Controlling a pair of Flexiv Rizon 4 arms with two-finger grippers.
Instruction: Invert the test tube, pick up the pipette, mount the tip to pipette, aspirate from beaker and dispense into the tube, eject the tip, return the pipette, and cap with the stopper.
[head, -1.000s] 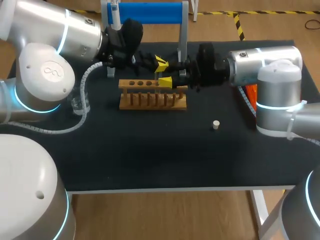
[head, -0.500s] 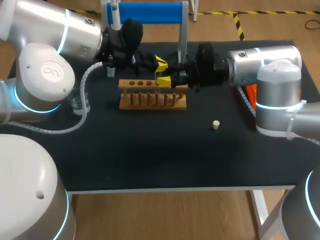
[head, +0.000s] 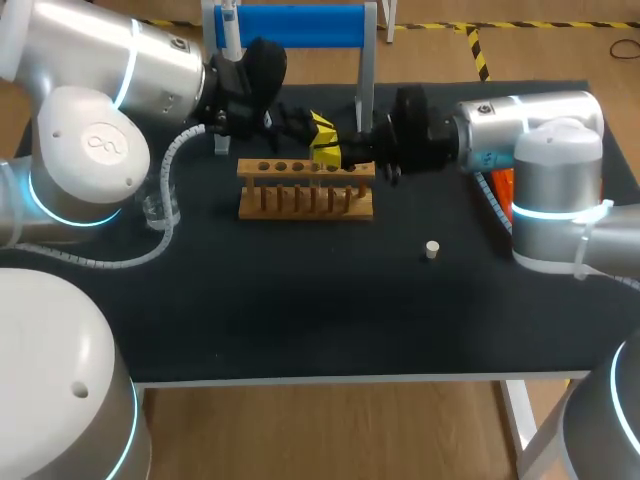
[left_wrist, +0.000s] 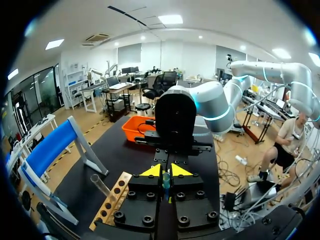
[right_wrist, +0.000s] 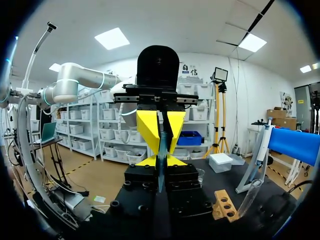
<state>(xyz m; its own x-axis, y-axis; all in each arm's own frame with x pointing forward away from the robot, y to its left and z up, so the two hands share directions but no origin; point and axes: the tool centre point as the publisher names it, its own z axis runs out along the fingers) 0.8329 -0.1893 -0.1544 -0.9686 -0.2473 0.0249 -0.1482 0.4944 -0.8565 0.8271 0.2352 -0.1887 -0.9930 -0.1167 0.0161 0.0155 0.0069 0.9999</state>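
Above the wooden rack (head: 305, 188) my two grippers meet tip to tip. A thin clear test tube (right_wrist: 161, 167) stands between them. My left gripper (head: 321, 124) is shut on it; in the left wrist view the tube (left_wrist: 165, 181) shows bluish between that gripper's yellow tips (left_wrist: 165, 171). My right gripper (head: 329, 156) comes in from the other side and its fingers (right_wrist: 161, 161) press the same tube. A second clear tube (left_wrist: 100, 185) stands in one of the rack's middle holes. The white stopper (head: 432, 249) lies on the mat. The pipette (head: 229, 30) hangs on the blue stand (head: 290, 25).
A clear beaker (head: 157, 207) stands at the left, partly behind my left arm's hose. An orange tip box (head: 500, 186) shows behind my right arm. The black mat (head: 300, 310) is bare in front of the rack.
My right gripper's fingers have closed from wide apart onto the tube held by my left gripper. The left arm has stayed in place.
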